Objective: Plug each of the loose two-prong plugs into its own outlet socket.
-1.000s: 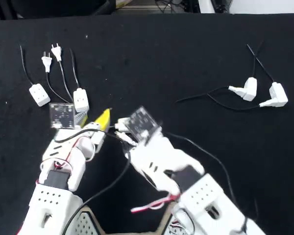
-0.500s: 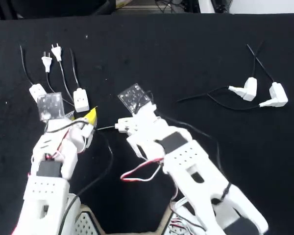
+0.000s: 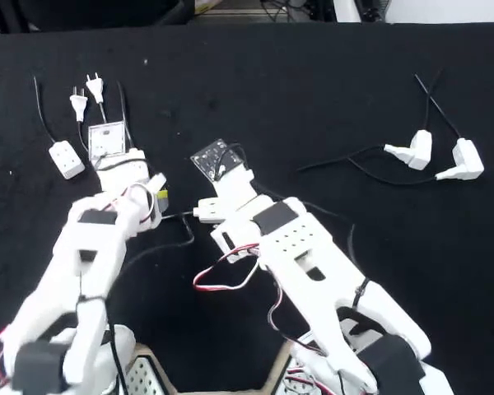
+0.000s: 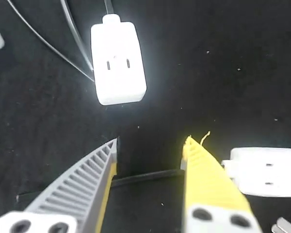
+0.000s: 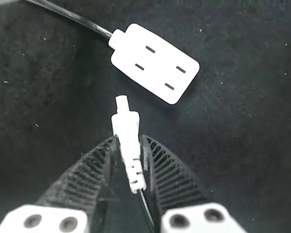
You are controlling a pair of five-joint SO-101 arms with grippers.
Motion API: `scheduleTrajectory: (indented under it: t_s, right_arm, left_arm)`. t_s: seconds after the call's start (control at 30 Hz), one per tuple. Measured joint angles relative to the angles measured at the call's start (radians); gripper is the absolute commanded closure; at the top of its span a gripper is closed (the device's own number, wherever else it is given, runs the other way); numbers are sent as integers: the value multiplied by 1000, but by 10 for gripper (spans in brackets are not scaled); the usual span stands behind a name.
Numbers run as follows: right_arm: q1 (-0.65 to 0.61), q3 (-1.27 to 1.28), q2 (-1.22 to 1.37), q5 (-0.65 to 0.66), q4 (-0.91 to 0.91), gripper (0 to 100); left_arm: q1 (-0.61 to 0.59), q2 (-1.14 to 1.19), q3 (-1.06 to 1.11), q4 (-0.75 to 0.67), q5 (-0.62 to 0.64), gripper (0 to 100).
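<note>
Clamping a white two-prong plug [image 5: 127, 131], the right gripper [image 5: 128, 145] holds its tip just short of a white four-slot outlet socket [image 5: 155, 63].
The left gripper [image 4: 150, 145] hangs with its fingers apart near a white two-slot socket [image 4: 117, 63] on the black table [image 4: 223, 58].

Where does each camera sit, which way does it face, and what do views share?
High view: fixed above the black table, looking down; left arm and right arm both show.
Left wrist view: on the left wrist, looking down past the open left gripper at a two-slot outlet socket.
Right wrist view: on the right wrist, looking past the right gripper, shut on a plug, at a four-slot outlet socket.
Shared: both wrist views seem to catch that four-slot outlet socket.
</note>
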Motion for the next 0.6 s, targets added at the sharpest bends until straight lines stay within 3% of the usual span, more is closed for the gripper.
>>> scheduleTrajectory:
  t_s: [0.33, 0.47, 0.6]
  right_arm:
    - [0, 69, -121, 12, -61, 988]
    - [0, 218, -245, 77, -180, 988]
    - [0, 232, -299, 84, -187, 988]
  left_arm:
    - [0, 98, -52, 20, 0, 780]
    - [0, 41, -52, 28, 0, 780]
    - [0, -69, 9, 26, 0, 780]
